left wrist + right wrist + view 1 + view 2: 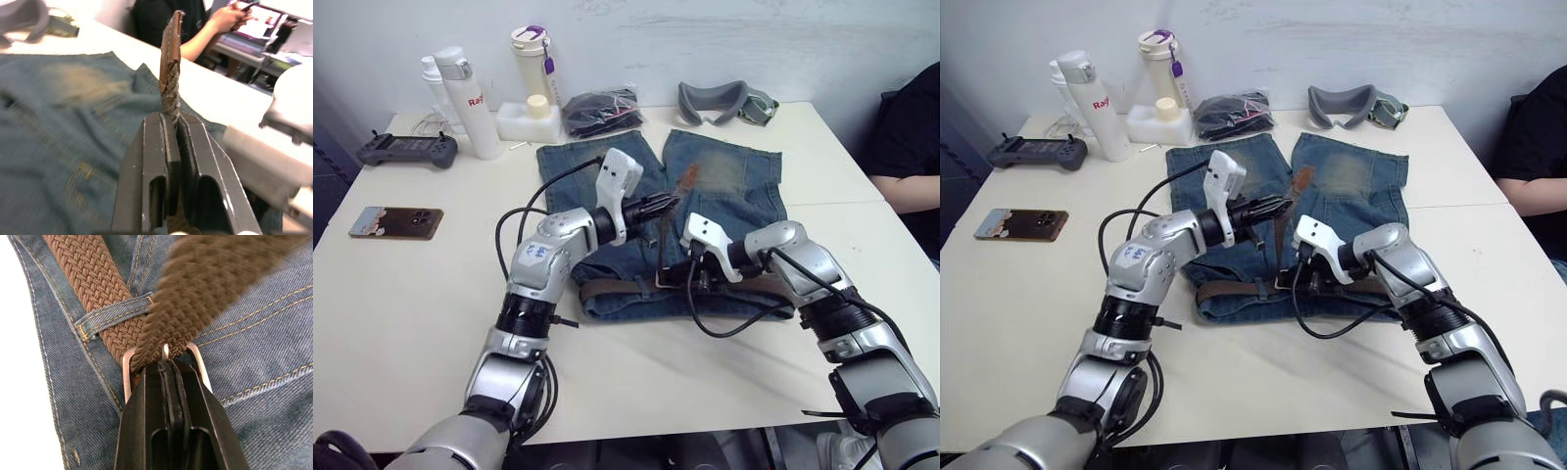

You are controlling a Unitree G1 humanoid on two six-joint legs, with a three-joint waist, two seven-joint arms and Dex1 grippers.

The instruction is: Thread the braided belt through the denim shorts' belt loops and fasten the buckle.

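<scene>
Belt (93, 279) is already run under a loop (115, 308) along the waistband of the shorts (724, 181), which lie mid-worktop (411, 323), waist toward the near edge. Buckle (128, 363) is clamped at its base by the right pincer (168, 363), probably to pin the frame steady. Belt's free end is clenched in the left pincer (171, 120) and held raised above the shorts, seemingly to pull it through the buckle. Fastening looks not yet finished.

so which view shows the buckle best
The right wrist view: the buckle sits close up, its silver frame and prong clear, the braided belt passing through it at the right gripper. Both eye views show it small, beside that gripper. The left wrist view shows the belt's tip.
</scene>
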